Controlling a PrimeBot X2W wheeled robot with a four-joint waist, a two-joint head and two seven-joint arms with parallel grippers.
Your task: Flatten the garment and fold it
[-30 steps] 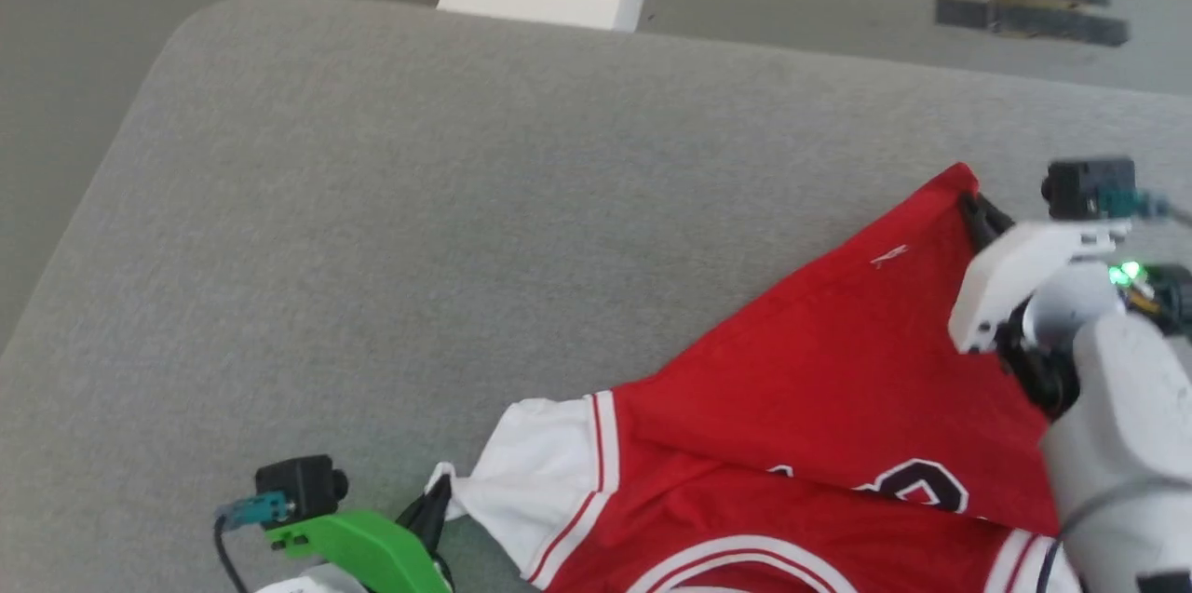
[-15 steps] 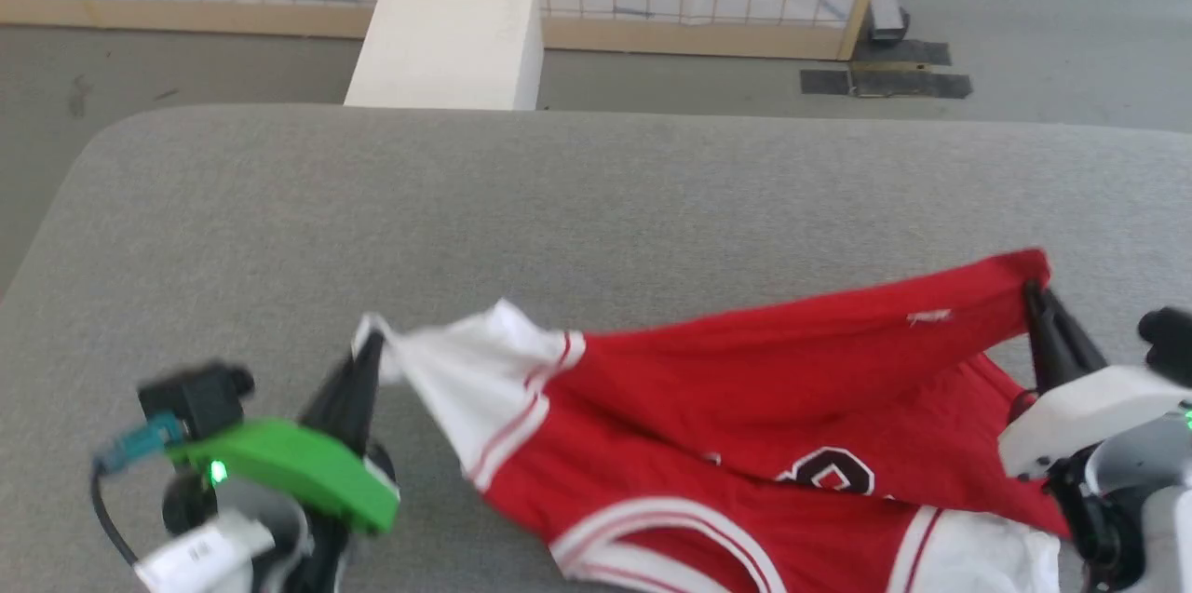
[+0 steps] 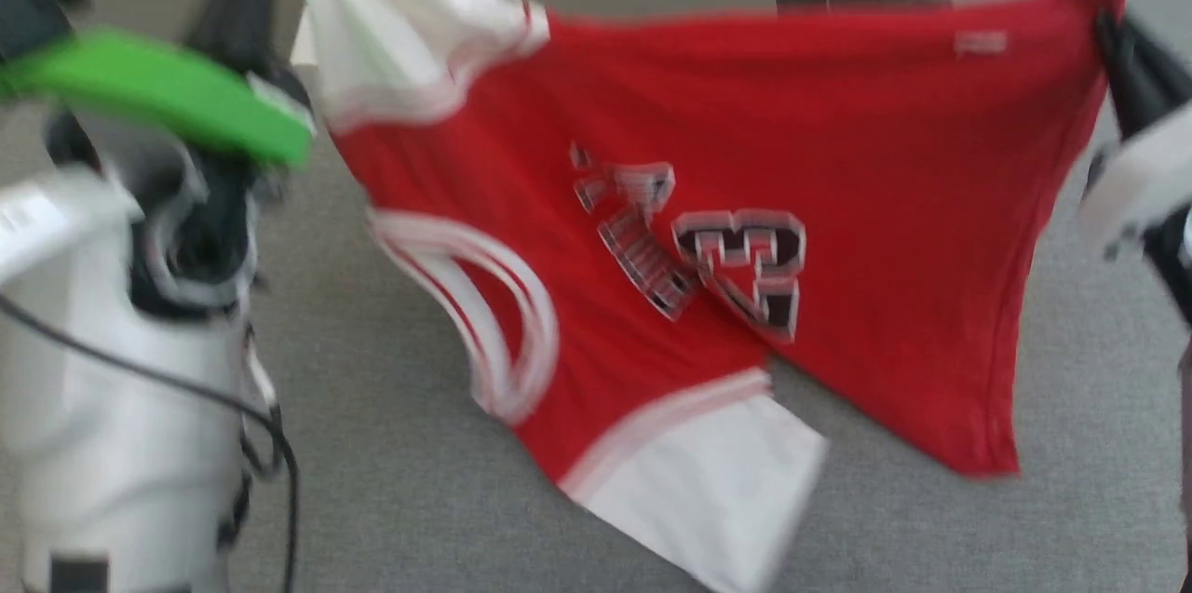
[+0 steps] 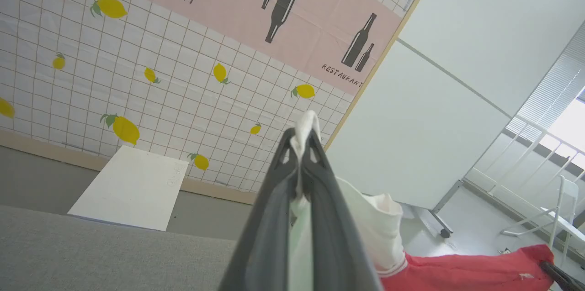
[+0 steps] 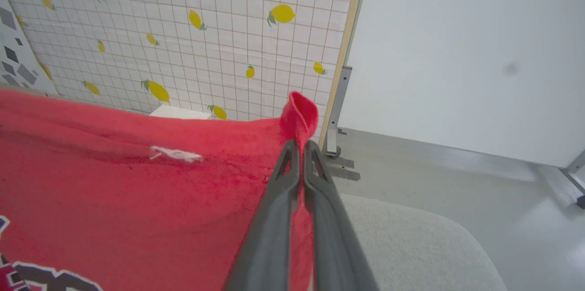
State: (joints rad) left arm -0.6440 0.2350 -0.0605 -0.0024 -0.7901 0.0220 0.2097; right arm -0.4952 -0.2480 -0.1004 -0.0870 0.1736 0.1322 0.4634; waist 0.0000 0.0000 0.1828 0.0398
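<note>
Mid-flattening, the left gripper (image 4: 301, 138) pinches a white sleeve of the jersey (image 3: 838, 202) at upper left, the right gripper (image 5: 299, 149) its red corner at upper right, above the grey table (image 3: 391, 463); next, it probably needs laying down taut.

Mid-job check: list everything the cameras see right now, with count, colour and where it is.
garment: 1, red with white sleeves and black number print, held up spread between both grippers over the table
table: 1, grey, below the garment
block: 1, white, on the floor beyond the table
wall panel: 1, white grid with yellow lemons and pink banner, behind the block
partition: 1, white, right of the wall panel
chair: 1, white, far right in left wrist view
left gripper: 1, dark, shut on the garment's white sleeve
right gripper: 1, dark, shut on the garment's red corner
</note>
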